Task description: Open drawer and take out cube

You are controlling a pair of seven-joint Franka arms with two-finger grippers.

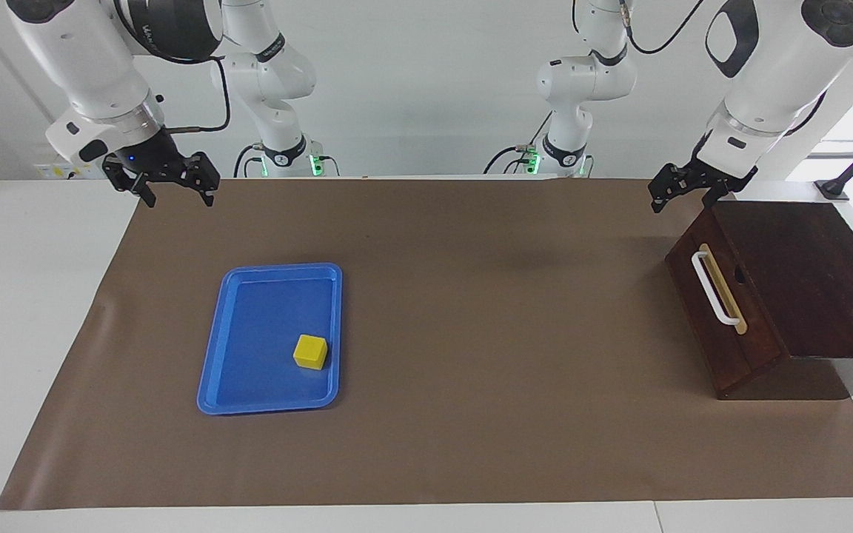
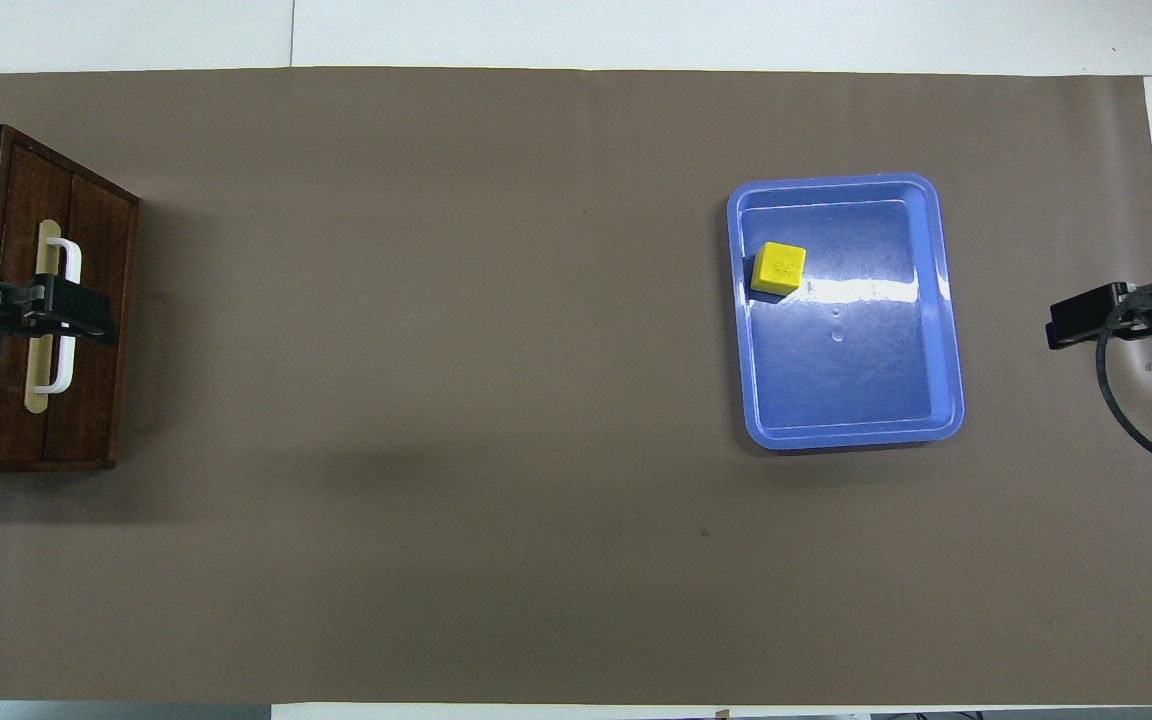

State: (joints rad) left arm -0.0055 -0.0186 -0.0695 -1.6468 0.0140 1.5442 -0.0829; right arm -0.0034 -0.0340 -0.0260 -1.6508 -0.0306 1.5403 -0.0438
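Lighting: bright, even, diffuse, from above; daylight also enters at a window at the left arm's end of the facing view, blown out to white.
Shadows: soft and short. A dark patch lies under the wooden box (image 1: pixel 797 296), on its side nearer the robots; faint grey smudges fall on the brown mat (image 1: pixel 471 414) (edges indistinct).
Glare: a white streak crosses the floor of the blue tray (image 2: pixel 946 300) in the overhead view, just beside the yellow cube (image 2: pixel 777 268); in the facing view the tray shows only a mild sheen.
Focus: both views sharp throughout.
Distortion: mat edges bow slightly in the overhead view.
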